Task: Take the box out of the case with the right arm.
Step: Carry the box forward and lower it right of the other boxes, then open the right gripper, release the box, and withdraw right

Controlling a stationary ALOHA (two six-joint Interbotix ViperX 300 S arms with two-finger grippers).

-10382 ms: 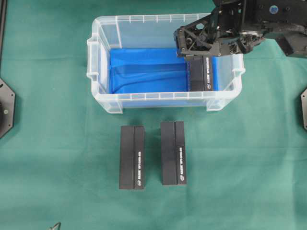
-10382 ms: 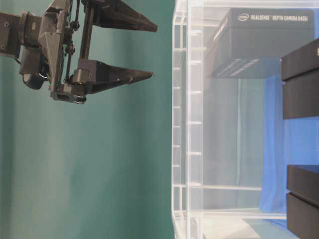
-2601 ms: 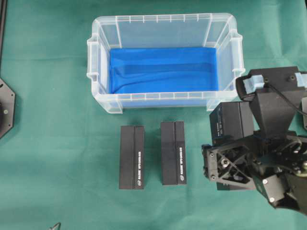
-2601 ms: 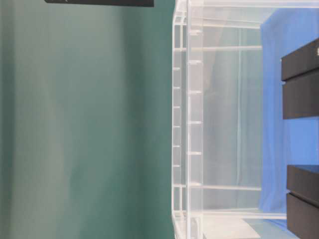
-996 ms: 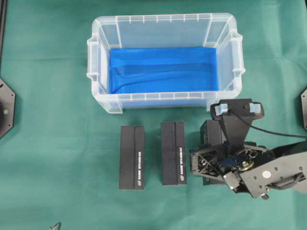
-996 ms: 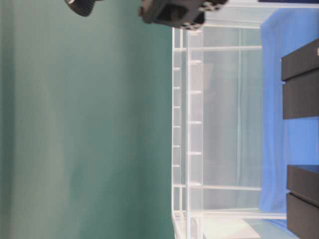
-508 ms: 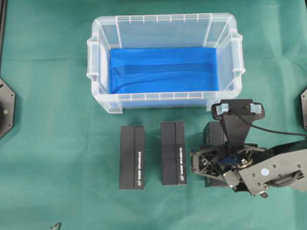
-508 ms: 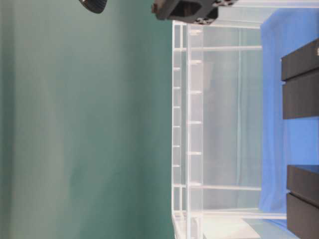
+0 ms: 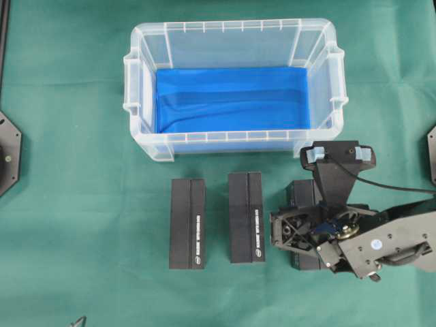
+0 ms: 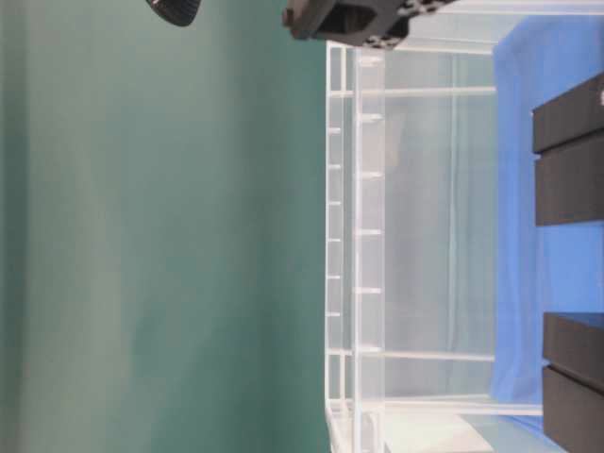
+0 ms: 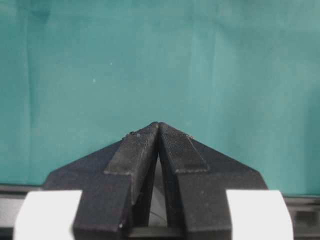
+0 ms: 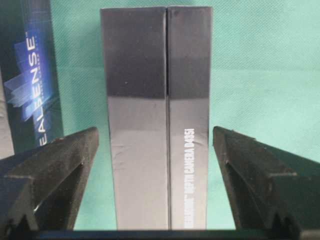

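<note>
Green-clothed worktop [image 9: 82, 225]: box [image 12: 157, 115] stands outside the case [image 9: 235, 30]. Right gripper [image 12: 155, 165] fingers spread wide, gripping nothing; lift straight up, avoiding neighbouring box [image 9: 246, 216]. Left gripper [image 11: 158, 131] fingers closed, empty.

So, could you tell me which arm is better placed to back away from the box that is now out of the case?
Right. Its tool stands open astride the box on the cloth beside the case. The left tool is shut over bare cloth.
</note>
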